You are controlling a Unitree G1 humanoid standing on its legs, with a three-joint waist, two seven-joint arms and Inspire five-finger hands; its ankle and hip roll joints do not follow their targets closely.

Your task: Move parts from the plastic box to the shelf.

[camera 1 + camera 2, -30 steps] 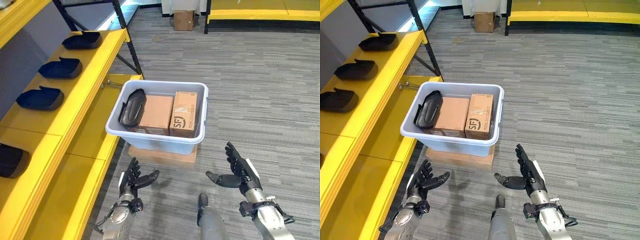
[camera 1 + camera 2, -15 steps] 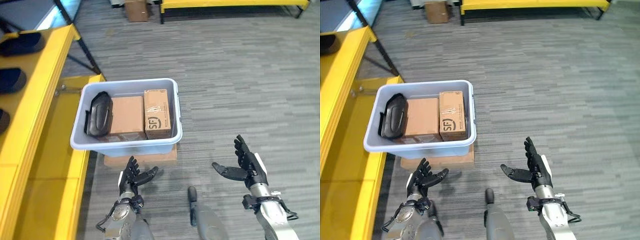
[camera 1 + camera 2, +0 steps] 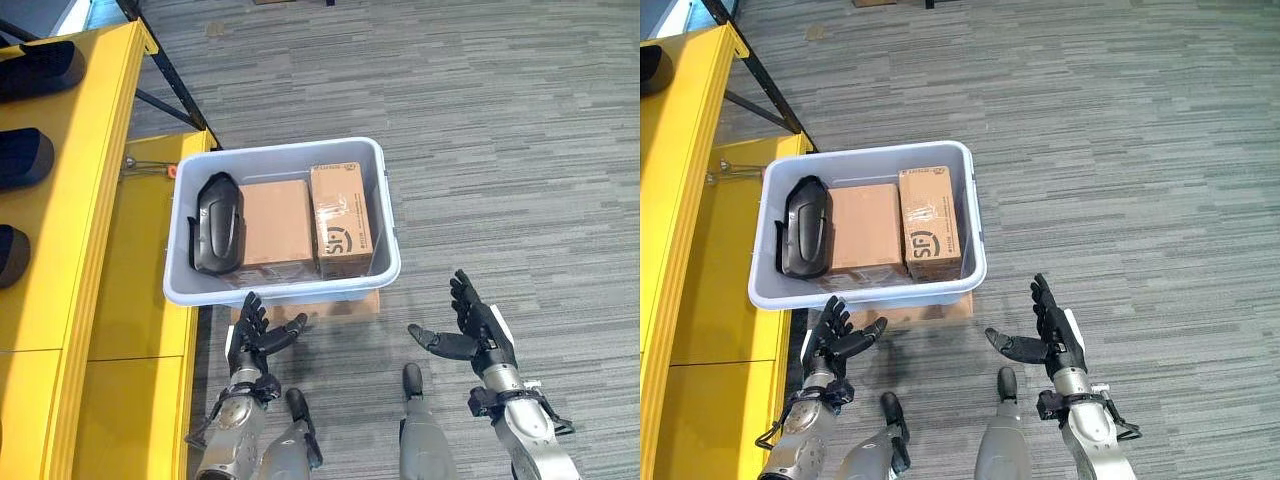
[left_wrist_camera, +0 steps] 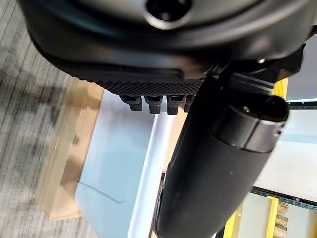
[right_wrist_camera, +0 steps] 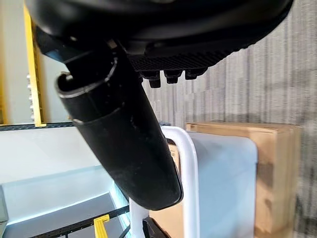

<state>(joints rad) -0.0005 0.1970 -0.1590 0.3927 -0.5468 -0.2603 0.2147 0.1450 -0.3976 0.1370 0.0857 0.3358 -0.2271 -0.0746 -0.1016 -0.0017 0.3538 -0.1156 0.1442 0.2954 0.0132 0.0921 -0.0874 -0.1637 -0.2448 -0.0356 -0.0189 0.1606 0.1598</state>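
Fingers spread and empty, the left hand (image 3: 252, 338) and right hand (image 3: 478, 332) have edged nearer the pale grey plastic box (image 3: 385, 255), where the black moulded part (image 3: 217, 223) lies beside brown cardboard cartons (image 3: 340, 220), yellow shelf (image 3: 85, 215) left, so picking seems imminent.

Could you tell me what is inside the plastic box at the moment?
The plastic box holds one black part at its shelf-side end and two cardboard boxes beside it. Anything beneath them is covered.

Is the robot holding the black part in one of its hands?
No, the black part lies in the plastic box beside the cardboard boxes, and both the left hand and right hand are open and empty.
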